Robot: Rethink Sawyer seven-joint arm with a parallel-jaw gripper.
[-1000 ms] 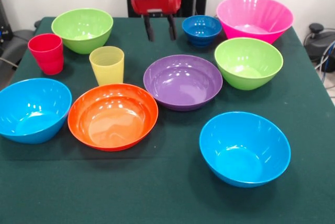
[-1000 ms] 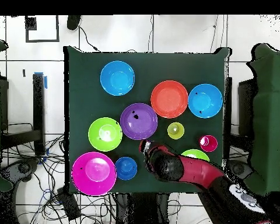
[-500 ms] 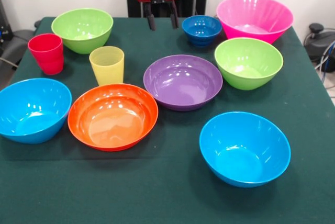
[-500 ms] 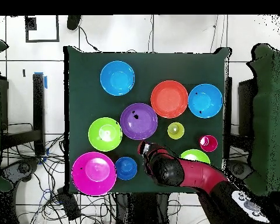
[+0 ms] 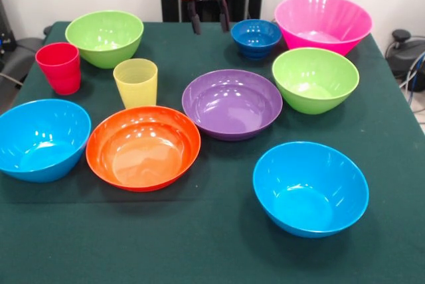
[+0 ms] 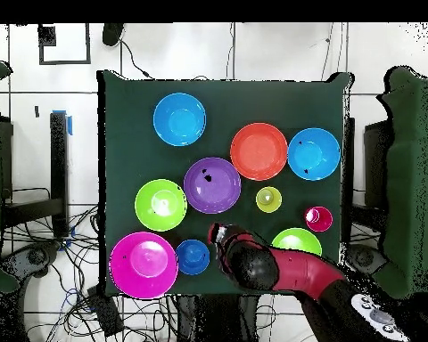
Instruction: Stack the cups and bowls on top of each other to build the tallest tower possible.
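Observation:
My gripper (image 5: 210, 24) (image 6: 216, 233) hangs open and empty over the table's far edge, just left of the small dark blue bowl (image 5: 255, 36) (image 6: 193, 256). Every piece stands singly on the green cloth, and no tower is in view. The big pink bowl (image 5: 323, 22) is far right, with a lime green bowl (image 5: 315, 78) in front of it. The purple bowl (image 5: 232, 103) and orange bowl (image 5: 143, 146) sit mid-table. Light blue bowls lie near left (image 5: 41, 138) and near right (image 5: 310, 188). The red cup (image 5: 60, 66), yellow cup (image 5: 136, 81) and second lime green bowl (image 5: 104, 37) are far left.
The green table (image 5: 212, 251) ends in open floor with cables (image 6: 39, 240) along its sides. A dark chair (image 5: 405, 48) stands past the right edge.
The gripper has drawn up and back toward the table's far edge and shifted a little toward the small dark blue bowl. No cup or bowl has moved.

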